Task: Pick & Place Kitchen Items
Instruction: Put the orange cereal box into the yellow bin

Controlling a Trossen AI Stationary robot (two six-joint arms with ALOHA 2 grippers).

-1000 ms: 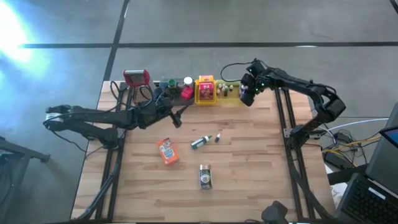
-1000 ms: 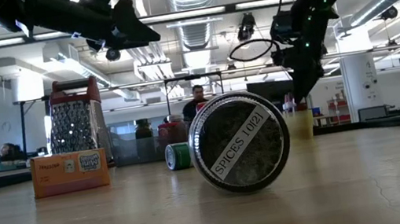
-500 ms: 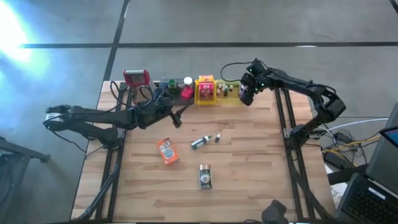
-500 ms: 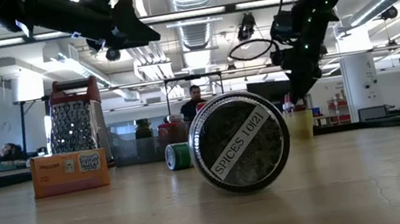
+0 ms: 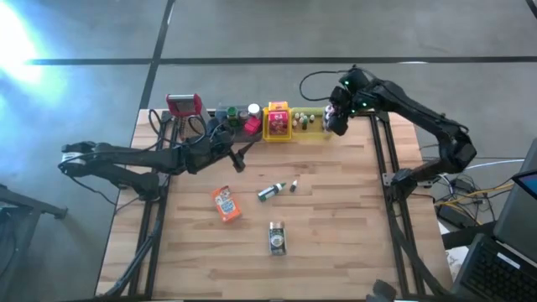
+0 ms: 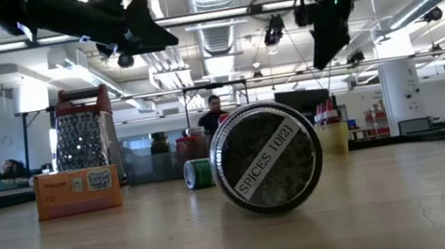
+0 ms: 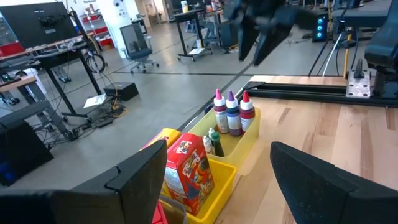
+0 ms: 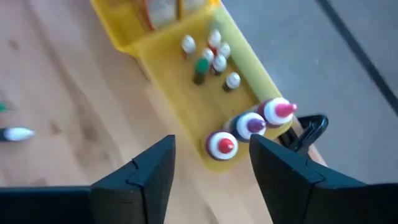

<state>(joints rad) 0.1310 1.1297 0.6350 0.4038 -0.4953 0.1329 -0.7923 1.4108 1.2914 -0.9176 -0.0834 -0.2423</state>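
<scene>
Task partly done: several small bottles (image 8: pixel 247 126) stand in yellow tray (image 5: pixel 315 134) at table's far edge. Still loose mid-table: orange packet (image 5: pixel 225 203), green-capped bottle (image 5: pixel 268 192), tiny bottle (image 5: pixel 294 185), spice tin (image 5: pixel 277 237). Right gripper (image 5: pixel 336 119) above tray, parted, empty. Left gripper (image 5: pixel 237 157) near table's far edge, also parted, empty.

A yellow tray (image 5: pixel 312 127) lies directly under the right claw. A red-topped metal grater (image 5: pixel 184 105) stands well beyond the left claw
</scene>
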